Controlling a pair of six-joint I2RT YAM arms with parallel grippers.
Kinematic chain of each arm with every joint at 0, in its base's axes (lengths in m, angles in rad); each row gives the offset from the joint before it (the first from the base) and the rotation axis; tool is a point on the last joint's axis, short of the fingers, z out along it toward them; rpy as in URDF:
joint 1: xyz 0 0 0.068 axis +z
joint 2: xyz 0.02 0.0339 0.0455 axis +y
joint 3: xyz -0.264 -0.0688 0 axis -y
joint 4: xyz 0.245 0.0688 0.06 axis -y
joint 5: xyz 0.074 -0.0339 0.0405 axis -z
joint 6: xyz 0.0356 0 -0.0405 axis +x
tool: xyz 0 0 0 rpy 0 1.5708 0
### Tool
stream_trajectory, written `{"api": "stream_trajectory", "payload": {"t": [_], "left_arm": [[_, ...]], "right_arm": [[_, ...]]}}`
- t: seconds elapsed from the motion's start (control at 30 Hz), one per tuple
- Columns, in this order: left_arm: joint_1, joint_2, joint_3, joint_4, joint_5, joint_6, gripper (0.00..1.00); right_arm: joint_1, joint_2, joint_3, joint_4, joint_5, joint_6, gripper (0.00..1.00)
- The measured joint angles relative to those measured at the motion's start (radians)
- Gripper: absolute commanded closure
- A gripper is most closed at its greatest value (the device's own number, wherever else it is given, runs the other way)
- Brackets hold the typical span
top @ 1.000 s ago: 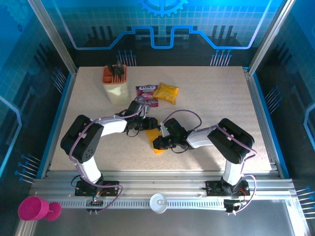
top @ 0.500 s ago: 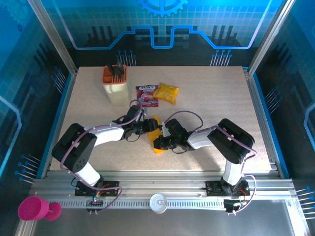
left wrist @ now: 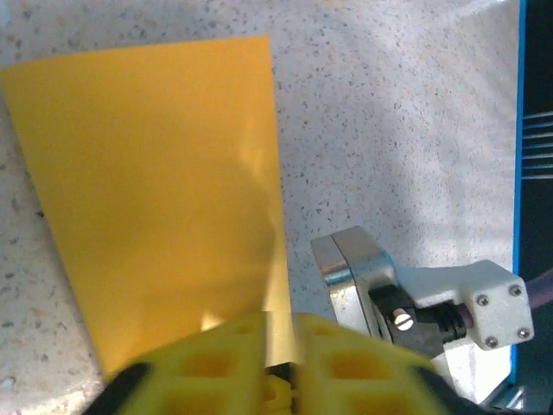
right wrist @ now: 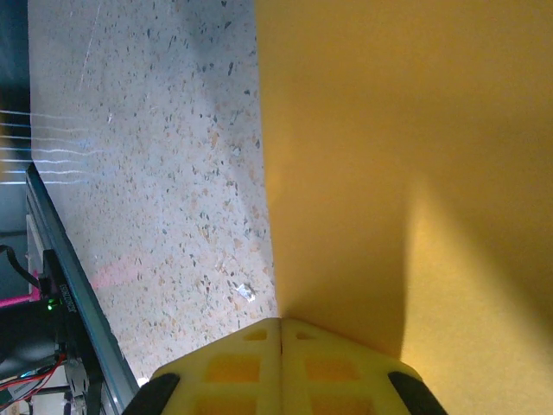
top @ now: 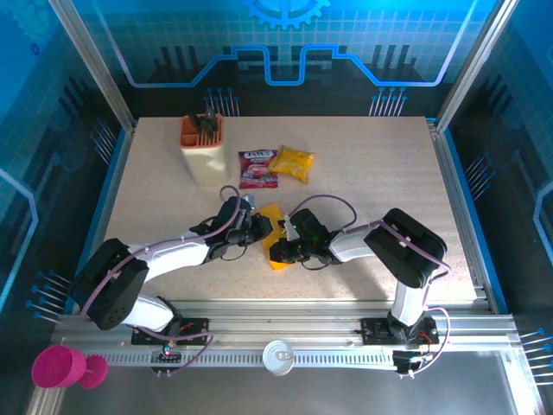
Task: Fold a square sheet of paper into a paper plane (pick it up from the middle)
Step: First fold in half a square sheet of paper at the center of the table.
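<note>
Left arm raised, right arm low, jaws on paper [top: 273,216]

One paper sheet [top: 272,216], one purple packet [top: 257,169], one yellow bag [top: 292,162], one holder [top: 206,160]

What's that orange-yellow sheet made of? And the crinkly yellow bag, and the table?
The orange-yellow sheet looks like thin paper: matte, plain, with straight crisp edges and a soft bend. The yellow bag seems to be plastic film, going by its crinkles, though it is small in the top view. The table is smooth and speckled, maybe stone or laminate; I can't tell which.
</note>
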Motion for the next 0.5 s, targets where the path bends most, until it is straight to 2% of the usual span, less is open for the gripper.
{"api": "stream_trajectory", "payload": {"t": [0.5], "left_arm": [[0.000, 0.116, -0.064, 0.083, 0.021, -0.121, 1.00]], "right_arm": [[0.000, 0.000, -0.009, 0.015, 0.000, 0.000, 1.00]]}}
